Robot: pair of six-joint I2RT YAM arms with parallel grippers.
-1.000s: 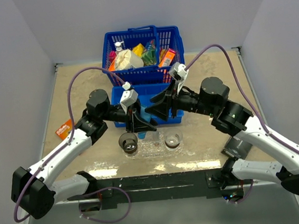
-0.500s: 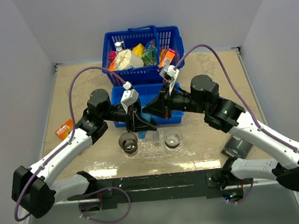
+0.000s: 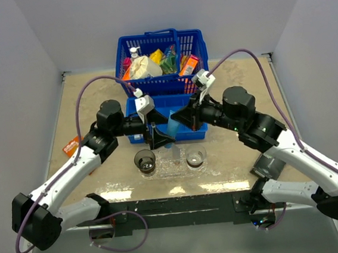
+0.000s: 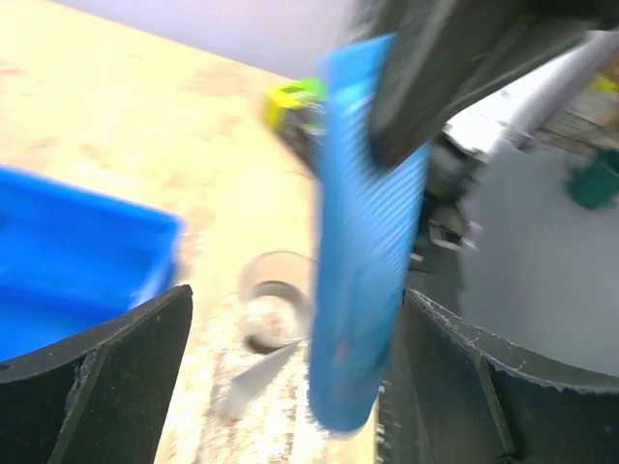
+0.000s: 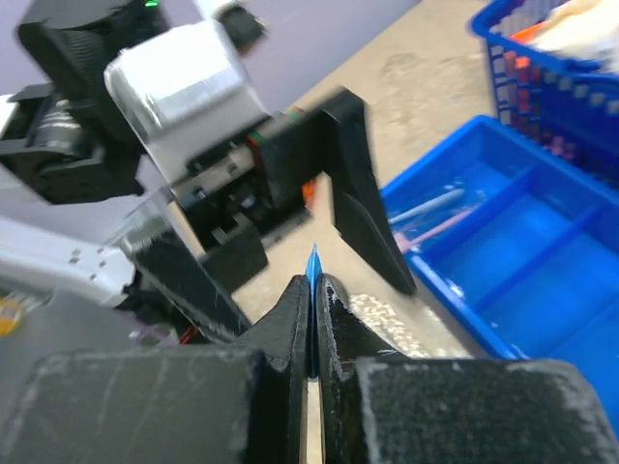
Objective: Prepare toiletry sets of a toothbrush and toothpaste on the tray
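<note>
Pale blue toothpaste [image 4: 360, 251] hangs in the air above the tray [image 3: 172, 167], its long axis near upright. Its upper end is pinched in the right pincer [image 5: 312, 282], whose jaws are clamped tight on the tube's thin flat edge, and its rounded lower end points down, free. The left pincer [image 3: 160, 137] stands at the tube's 9 o'clock with its fingers [image 4: 97, 377] spread wide to either side of the tube, gripping nothing.

On the counter [image 3: 83, 111] lies the clear, bumpy tray. One smoky cup and one clear cup stand on it, one [image 3: 145, 160] at its 9 o'clock end and one [image 3: 196, 158] at its 3 o'clock end; what they hold cannot be told. The left wrist view shows a pale slim piece flat on the tray beside a cup, too blurred to name.

At 12 o'clock of the tray sits a blue divided bin [image 5: 527, 290]. One of its compartments holds thin clear-wrapped toothbrushes [image 5: 427, 207] with pink on them, lying flat.

Further toward 12 o'clock, a blue handled basket [image 3: 159, 35] carries a white pump bottle [image 3: 134, 52], a cream pouch [image 3: 144, 66], yellow and green packs and an orange box [image 3: 189, 65]. An orange packet [image 3: 72, 146] lies on the counter at the tray's 9 o'clock, well apart.
</note>
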